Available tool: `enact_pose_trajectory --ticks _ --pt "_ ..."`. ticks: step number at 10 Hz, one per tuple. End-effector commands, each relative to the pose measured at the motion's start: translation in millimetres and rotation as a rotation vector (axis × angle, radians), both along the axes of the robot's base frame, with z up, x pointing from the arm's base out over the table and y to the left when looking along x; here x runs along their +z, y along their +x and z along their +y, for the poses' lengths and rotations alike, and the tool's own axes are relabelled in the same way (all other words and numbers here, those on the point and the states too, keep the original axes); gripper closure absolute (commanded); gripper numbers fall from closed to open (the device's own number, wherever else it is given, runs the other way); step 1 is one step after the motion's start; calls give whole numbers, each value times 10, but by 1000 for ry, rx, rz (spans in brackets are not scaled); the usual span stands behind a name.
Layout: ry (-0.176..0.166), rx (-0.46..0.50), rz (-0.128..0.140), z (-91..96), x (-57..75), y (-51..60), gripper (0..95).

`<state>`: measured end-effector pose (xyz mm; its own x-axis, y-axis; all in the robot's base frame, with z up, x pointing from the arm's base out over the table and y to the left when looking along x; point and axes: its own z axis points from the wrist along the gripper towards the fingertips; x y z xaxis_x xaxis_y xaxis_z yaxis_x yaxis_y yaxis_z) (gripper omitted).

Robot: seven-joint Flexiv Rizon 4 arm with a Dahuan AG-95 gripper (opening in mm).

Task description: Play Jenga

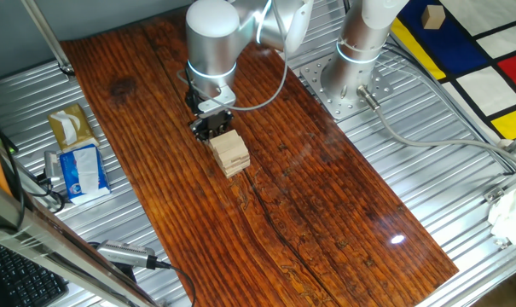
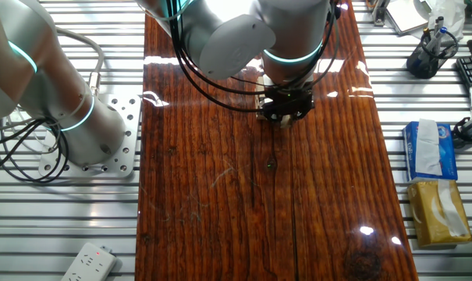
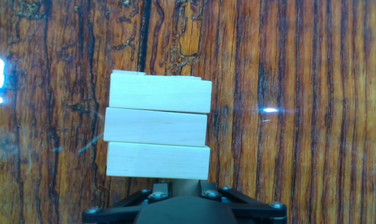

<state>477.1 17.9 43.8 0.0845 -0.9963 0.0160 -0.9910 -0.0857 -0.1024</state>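
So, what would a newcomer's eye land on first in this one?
The small Jenga tower of pale blocks, alone in the middle of the dark wooden board. The gripper hangs right at it. In the hand view, three top blocks lie side by side.

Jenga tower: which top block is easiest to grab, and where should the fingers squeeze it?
Probably an outer block of the Jenga tower, say the nearest one, coming straight down. Its long outer side is bare; the middle block is hemmed in, so pinch the short ends.
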Motion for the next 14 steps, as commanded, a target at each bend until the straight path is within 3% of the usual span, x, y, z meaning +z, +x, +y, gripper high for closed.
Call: enact_pose_trajectory --ticks 1,14 --pt "0 3 0 2 -3 -5 950" --pt "-2 13 -3 -14 0 -10 950"
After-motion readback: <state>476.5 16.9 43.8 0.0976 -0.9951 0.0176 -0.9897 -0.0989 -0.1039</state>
